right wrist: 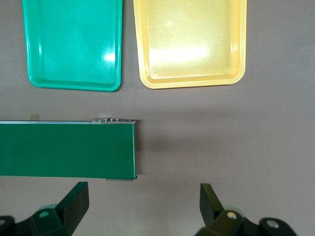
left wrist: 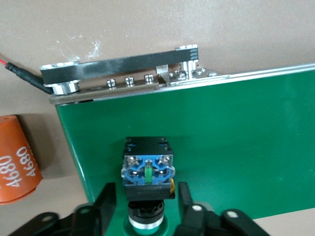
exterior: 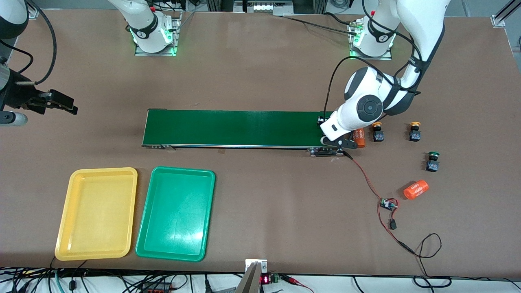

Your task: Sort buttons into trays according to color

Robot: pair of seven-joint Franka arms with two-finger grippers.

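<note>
Four buttons are in sight, and only one of them is on the conveyor belt (exterior: 240,128): a green-capped button (left wrist: 147,169) lies on its side on the green surface at the belt's end toward the left arm, its blue-and-black body pointing across the belt. The left gripper (left wrist: 146,189) is low over that same end of the belt. Its fingers (left wrist: 109,196) are partly spread and stand on either side of the button, with a thin strip of belt showing between at least one finger and the body, so it has nothing clamped. In the front view the left arm's wrist covers this gripper. Two yellow-capped buttons (exterior: 377,132) (exterior: 414,131) lie on their sides on the table just off that end of the belt, side by side but apart, and a second green-capped button (exterior: 432,161) lies off the same end, nearer the front camera than the belt. One orange cylinder (exterior: 359,137) lies right beside the belt's end, partly under the arm. Another cylinder (exterior: 416,189) lies well apart from the belt and nearer the camera. The yellow tray (exterior: 97,211) and the green tray (exterior: 175,213) sit side by side, nearer the camera than the belt and toward its right-arm end. Both hold nothing, and the green one is the closer of the two to the belt's middle. The right gripper (exterior: 61,103) waits over the table off the belt's right-arm end, its fingers (right wrist: 74,201) spread wide around nothing.
</note>
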